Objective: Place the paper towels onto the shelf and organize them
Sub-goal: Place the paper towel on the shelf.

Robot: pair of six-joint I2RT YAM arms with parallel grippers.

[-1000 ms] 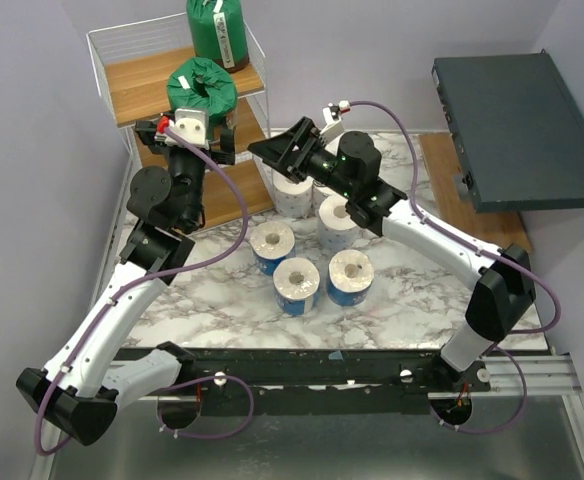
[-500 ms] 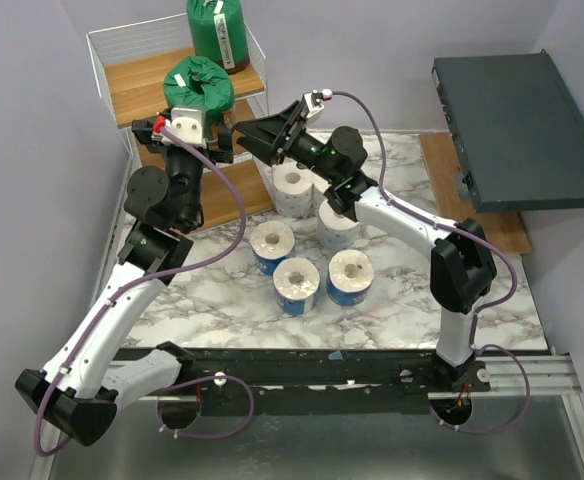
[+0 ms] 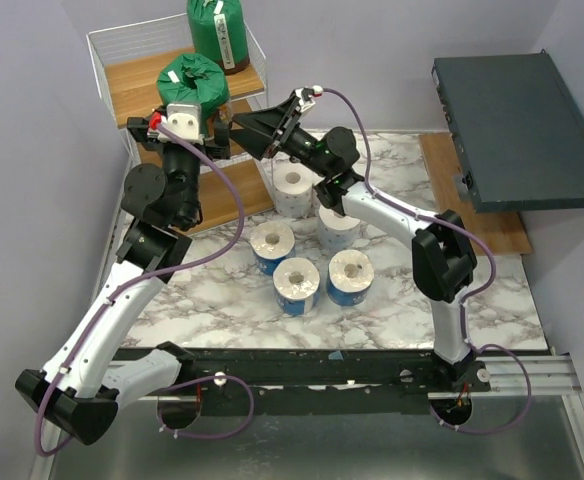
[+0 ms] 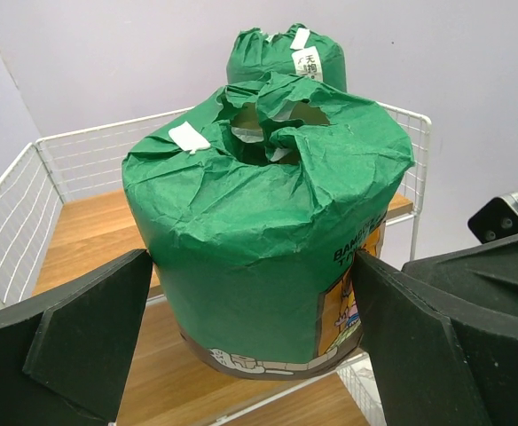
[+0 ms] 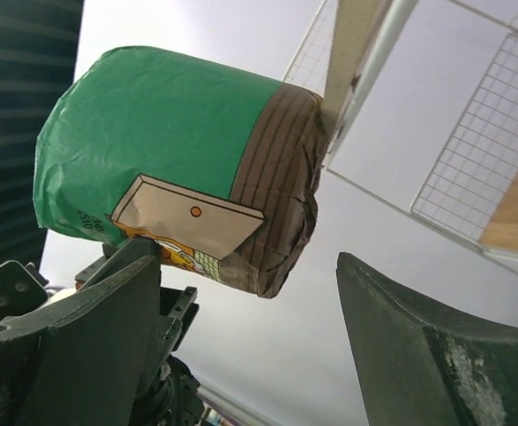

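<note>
green roll: crinkled paper cylinder at the shelf top board's edge | my left gripper clamps it | right gripper gapes, empty

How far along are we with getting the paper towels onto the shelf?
Done: one green roll stands at the back of the shelf top board. In hand: the left end effector grips the second green roll at that board's front edge, with the right end effector open beside it. Left: five rolls I can count stand on the table.
</note>
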